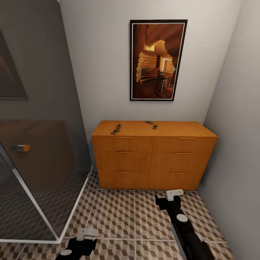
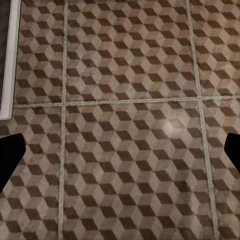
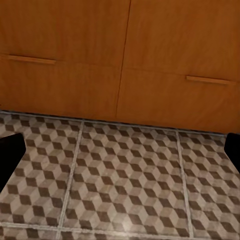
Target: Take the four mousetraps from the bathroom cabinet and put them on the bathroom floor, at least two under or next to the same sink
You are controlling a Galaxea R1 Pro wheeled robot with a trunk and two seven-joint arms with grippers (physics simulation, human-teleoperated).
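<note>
The orange-brown cabinet [image 1: 153,155] stands against the far wall with its drawers closed; its lower drawer fronts [image 3: 120,65] show in the right wrist view. On its top lie two mousetraps [image 1: 116,129] toward the left. More mousetraps [image 1: 151,124] lie near the middle, too small to count. The cube-patterned bathroom floor [image 1: 133,216] spreads in front. My left gripper [image 1: 85,234] hangs low at the near left, open over bare tiles [image 2: 120,160]. My right gripper [image 1: 174,195] is open above the floor just before the cabinet's base [image 3: 120,155]. No sink is in view.
A glass shower enclosure [image 1: 39,162] with a white sill [image 1: 74,213] and a round handle [image 1: 21,147] takes up the left side. A grey wall [image 1: 238,144] closes in the right. A framed picture [image 1: 157,59] hangs above the cabinet.
</note>
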